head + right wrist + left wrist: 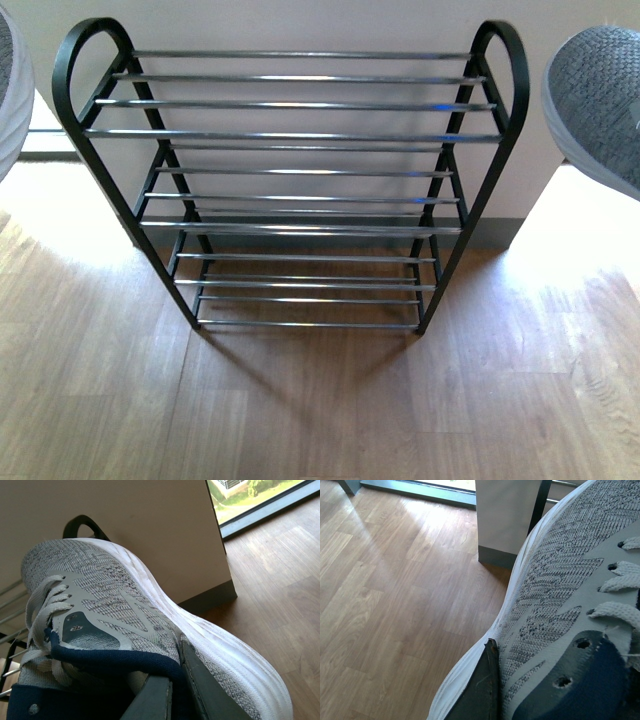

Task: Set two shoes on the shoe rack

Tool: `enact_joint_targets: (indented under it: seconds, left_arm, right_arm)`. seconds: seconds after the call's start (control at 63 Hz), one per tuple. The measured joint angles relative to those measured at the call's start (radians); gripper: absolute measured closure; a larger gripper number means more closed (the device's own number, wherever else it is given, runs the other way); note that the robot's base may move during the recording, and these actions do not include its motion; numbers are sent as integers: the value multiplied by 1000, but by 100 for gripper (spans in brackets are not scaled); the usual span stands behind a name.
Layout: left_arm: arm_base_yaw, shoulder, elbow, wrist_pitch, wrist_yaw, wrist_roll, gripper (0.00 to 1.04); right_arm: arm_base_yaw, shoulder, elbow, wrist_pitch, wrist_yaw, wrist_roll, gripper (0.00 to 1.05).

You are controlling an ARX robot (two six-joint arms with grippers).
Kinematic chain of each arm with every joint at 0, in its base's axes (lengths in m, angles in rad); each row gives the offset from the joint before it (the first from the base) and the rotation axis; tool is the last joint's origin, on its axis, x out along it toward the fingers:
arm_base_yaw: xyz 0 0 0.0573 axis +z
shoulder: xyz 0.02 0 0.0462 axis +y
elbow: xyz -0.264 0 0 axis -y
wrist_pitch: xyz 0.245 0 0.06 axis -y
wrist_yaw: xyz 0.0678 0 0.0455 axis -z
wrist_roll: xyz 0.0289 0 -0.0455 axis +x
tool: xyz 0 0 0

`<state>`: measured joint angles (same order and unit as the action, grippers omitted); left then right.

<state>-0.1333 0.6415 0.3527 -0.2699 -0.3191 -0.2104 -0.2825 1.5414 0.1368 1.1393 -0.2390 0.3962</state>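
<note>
The left gripper [494, 672] is closed on the side wall of the left grey knit white-soled sneaker [555, 580]. The right gripper [175, 682] is closed on the collar of the right grey knit white-soled sneaker [110, 595]. Each toe points away from its gripper. The black-framed shoe rack with silver rods [300, 135] stands ahead, between both grippers and below the shoes. Judged equally near to each arm.
</note>
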Motion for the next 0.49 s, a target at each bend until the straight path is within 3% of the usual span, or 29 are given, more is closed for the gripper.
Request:
enact_joint_targets:
  seconds: [0.492]
  left_arm:
    - [0, 0, 2, 0, -2, 0, 103]
  right_arm:
    - [0, 0, 0, 0, 0, 0, 103]
